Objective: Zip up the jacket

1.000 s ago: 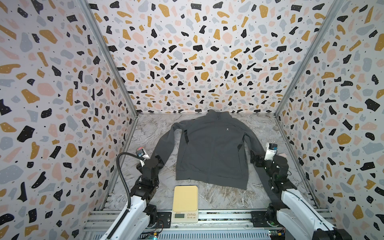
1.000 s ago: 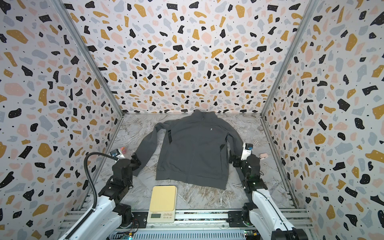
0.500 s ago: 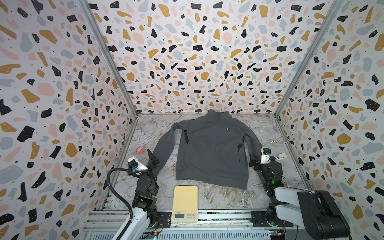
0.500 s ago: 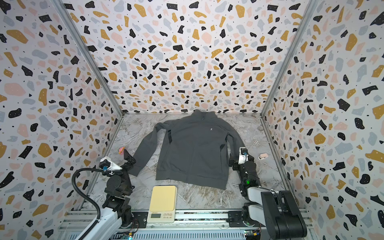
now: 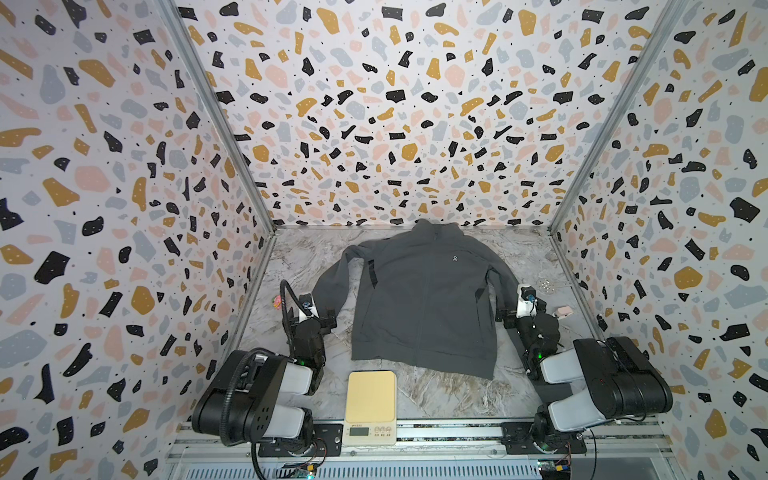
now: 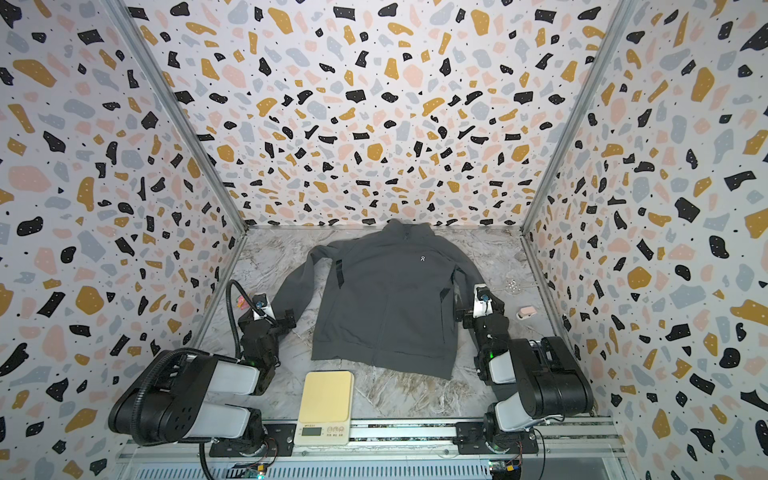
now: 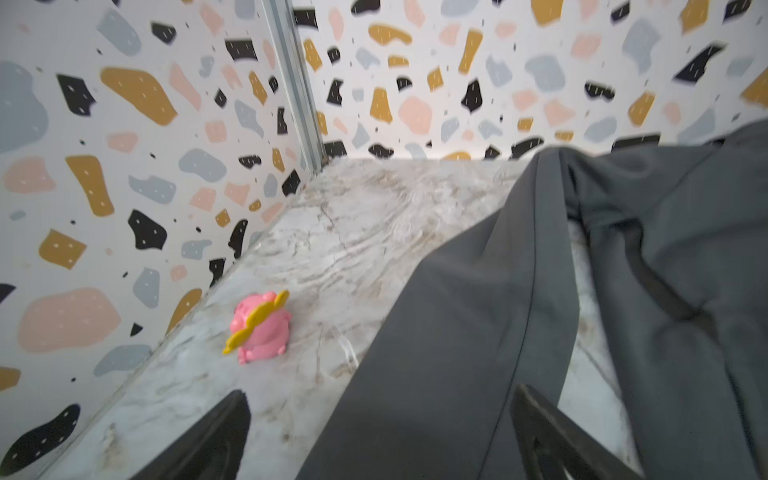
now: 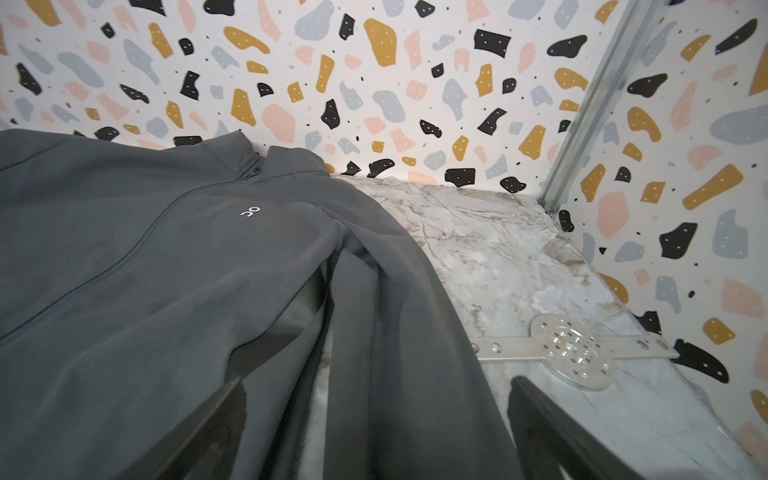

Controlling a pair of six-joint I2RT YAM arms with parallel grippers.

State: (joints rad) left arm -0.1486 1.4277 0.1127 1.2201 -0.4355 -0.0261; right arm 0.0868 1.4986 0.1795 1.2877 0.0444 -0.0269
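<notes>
The dark grey jacket (image 5: 424,299) (image 6: 386,307) lies flat and face up on the marble table in both top views, collar toward the back wall. Its front halves meet along the zipper line (image 8: 137,249) up to the collar. My left gripper (image 5: 309,319) (image 6: 267,318) hovers open over the end of the jacket's left sleeve (image 7: 449,332). The sleeve passes between its spread fingers (image 7: 216,440) without being pinched. My right gripper (image 5: 521,312) (image 6: 481,309) is open over the right sleeve (image 8: 399,332), which lies loose between its fingers (image 8: 552,432).
A cream kitchen scale (image 5: 370,405) sits at the front edge below the jacket's hem. A pink toy (image 5: 276,300) (image 7: 259,328) stands by the left wall. A metal disc plate (image 5: 545,286) (image 8: 573,353) and a small pale object (image 5: 564,311) lie by the right wall.
Both arms have folded back toward the front rail, their bulky upper links now showing. The left gripper's fingers have spread wider. The jacket has not moved.
</notes>
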